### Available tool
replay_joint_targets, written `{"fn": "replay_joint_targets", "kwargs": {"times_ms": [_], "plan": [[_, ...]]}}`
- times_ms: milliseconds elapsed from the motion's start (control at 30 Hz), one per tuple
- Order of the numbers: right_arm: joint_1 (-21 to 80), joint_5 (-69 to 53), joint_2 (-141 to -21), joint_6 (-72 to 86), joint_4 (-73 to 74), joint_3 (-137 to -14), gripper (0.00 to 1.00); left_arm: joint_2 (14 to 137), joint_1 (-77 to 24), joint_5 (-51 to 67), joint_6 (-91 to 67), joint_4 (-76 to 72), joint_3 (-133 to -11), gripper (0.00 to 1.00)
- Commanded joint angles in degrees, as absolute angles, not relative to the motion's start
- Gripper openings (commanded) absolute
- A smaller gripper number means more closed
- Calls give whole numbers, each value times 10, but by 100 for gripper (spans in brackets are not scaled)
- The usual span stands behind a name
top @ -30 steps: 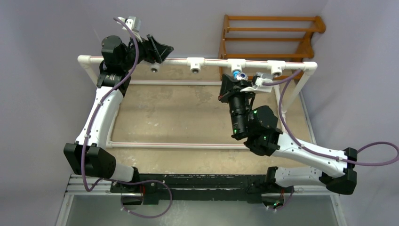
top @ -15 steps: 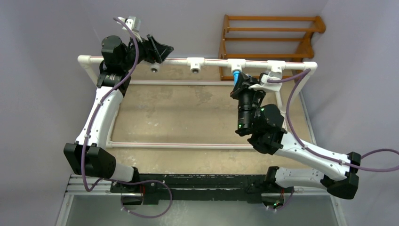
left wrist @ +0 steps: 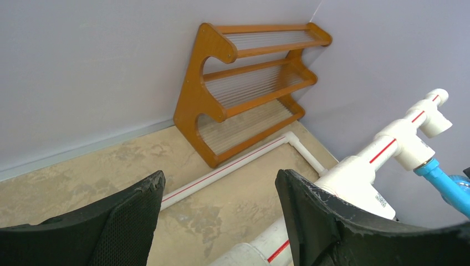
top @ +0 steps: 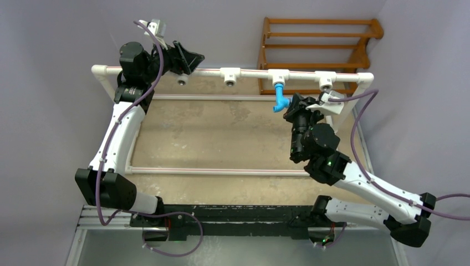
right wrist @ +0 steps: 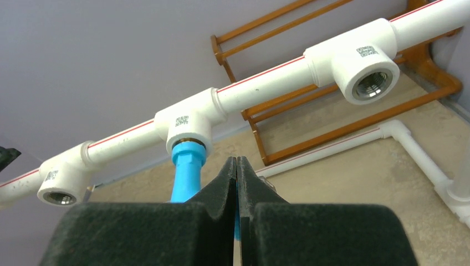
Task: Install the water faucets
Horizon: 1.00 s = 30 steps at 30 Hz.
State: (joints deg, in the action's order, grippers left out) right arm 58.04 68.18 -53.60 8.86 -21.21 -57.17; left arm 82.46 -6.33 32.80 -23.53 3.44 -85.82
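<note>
The bright blue water faucet [top: 281,98] hangs from the third white tee [top: 279,76] on the raised pipe, its threaded end inside the tee. In the right wrist view the faucet [right wrist: 185,172] runs down from that tee [right wrist: 185,124] behind my fingers. My right gripper [top: 290,109] is just right of it, its jaws pressed together [right wrist: 237,160] with a thin blue part of the faucet in the slit. My left gripper [top: 187,57] is open and empty [left wrist: 219,177] at the pipe's left end. The faucet also shows at the far right of the left wrist view [left wrist: 443,183].
The white pipe frame [top: 138,71] carries empty tees at the left [top: 182,77], middle [top: 230,75] and right [top: 326,80]. A wooden rack [top: 321,44] stands against the back wall. Low pipes [top: 210,172] border the sandy floor.
My right gripper was at the faucet on the third tee, then swung right and down. The faucet still hangs from the tee with its spout bent away from the gripper. The left arm has not moved.
</note>
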Motion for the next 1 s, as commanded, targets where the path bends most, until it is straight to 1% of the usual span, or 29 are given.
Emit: {"fn": "replay_joint_targets", "kwargs": {"times_ms": [0,167,367,567,967], "plan": [[578,675,-532,121,-191,-571,0,872,-46,308,-242,163,-823,73],[570,668,-542,113,-186,-561,0,872,-46,308,-242,164,-823,73],[555,613,-526,112,-199,-512,0,873,-46,308,-241,163,-823,73],[549,528,-510,69,-297,-451,0,873,-46,309,-243,163,-823,73],[549,502,-560,128,-375,-451,0,873,-46,310,-243,163,-823,73]]}}
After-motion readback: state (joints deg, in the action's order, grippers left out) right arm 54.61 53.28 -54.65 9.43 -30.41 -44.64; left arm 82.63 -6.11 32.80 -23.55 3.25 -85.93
